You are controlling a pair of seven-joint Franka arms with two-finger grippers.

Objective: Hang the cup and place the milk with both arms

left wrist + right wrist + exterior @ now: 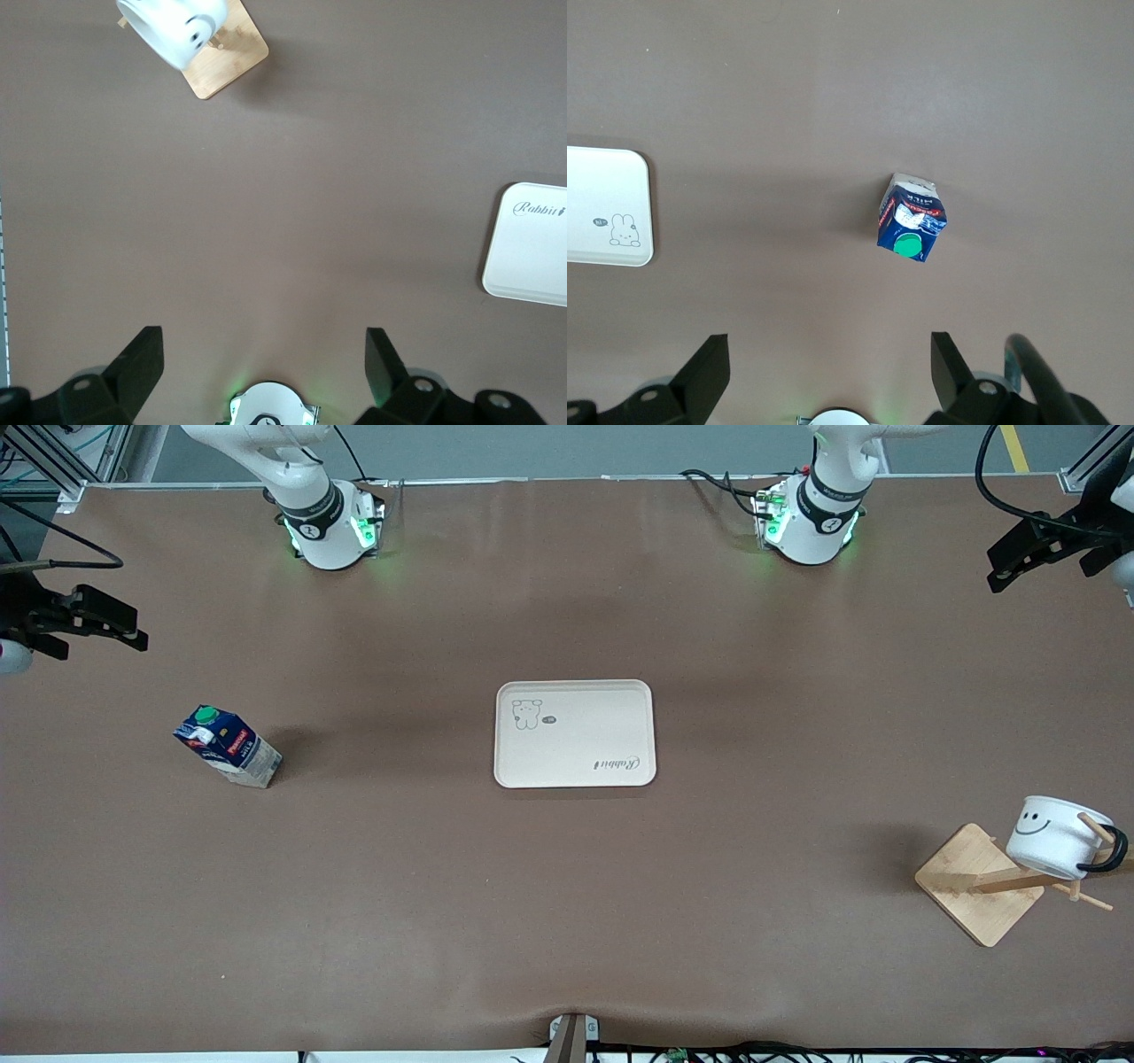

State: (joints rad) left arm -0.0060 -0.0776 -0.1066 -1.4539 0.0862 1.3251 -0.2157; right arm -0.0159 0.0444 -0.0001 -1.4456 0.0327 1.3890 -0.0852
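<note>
The milk (pixel 229 746), a dark-blue carton with a green cap, stands upright on the table toward the right arm's end; it also shows in the right wrist view (pixel 911 221). The cup (pixel 1054 837), white with a smiley face, hangs by its black handle on a peg of the wooden rack (pixel 979 881) toward the left arm's end; it also shows in the left wrist view (pixel 177 31). My left gripper (pixel 1005 567) is open and empty, high over its end of the table (pixel 264 354). My right gripper (pixel 128 631) is open and empty, high over its end (pixel 830 359).
A cream tray (pixel 574 733) with a rabbit drawing lies flat at the table's middle, with nothing on it; it also shows in the left wrist view (pixel 532 243) and the right wrist view (pixel 607 208). The brown table lies bare between the tray, the milk and the rack.
</note>
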